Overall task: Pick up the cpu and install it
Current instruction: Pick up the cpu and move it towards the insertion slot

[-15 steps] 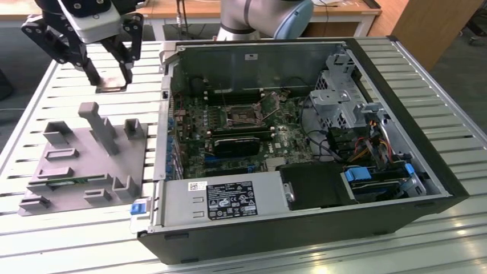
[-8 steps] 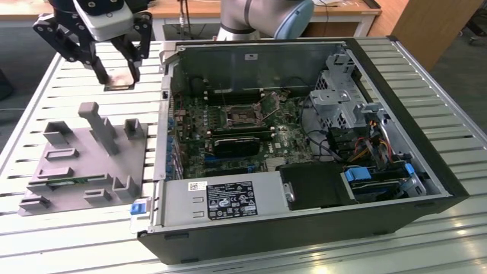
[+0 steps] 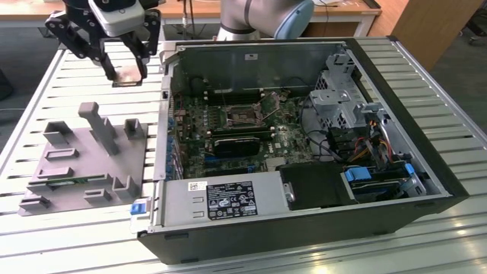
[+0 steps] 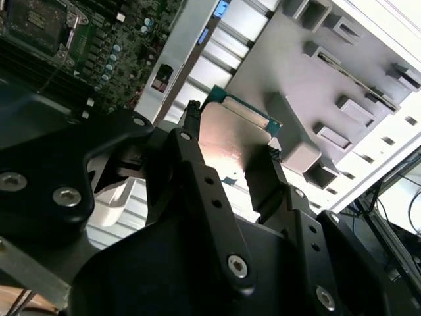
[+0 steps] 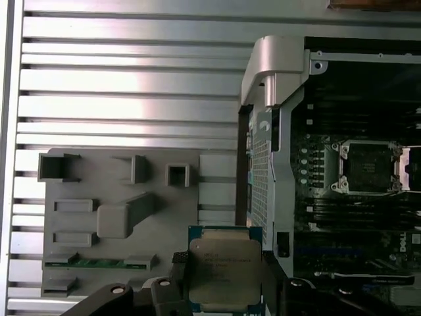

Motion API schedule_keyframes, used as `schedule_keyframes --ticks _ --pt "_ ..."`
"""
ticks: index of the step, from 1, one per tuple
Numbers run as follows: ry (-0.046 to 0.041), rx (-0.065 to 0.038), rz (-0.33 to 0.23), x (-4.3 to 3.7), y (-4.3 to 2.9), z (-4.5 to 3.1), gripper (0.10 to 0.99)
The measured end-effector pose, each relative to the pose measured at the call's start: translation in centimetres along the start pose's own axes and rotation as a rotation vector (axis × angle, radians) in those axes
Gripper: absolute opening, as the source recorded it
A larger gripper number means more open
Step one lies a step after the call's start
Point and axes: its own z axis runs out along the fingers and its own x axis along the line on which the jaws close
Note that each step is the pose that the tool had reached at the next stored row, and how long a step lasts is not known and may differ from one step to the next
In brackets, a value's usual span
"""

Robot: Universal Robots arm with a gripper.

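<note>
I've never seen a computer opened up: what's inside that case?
A green motherboard with its empty socket, a silver power supply, a metal drive cage and coloured cables. The power supply and a black cover hide whatever lies beneath them.

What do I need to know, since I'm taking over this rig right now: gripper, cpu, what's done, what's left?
Gripper: shut on the cpu, gripping it by its edges.
Cpu: off the grey fixture, in the air above the slatted table, beside the open computer case.
Done: pick-up.
Left: the install. The cpu is not yet in the motherboard socket, which looks empty.
</note>
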Motion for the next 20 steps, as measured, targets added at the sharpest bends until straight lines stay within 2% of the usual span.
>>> schedule_keyframes --ticks 12,20 --pt "-0.0001 0.0 0.0 -2.1 0.35 0.05 0.529" --pt "-0.0001 0.0 -0.001 -3.16 0.38 0.05 0.529"
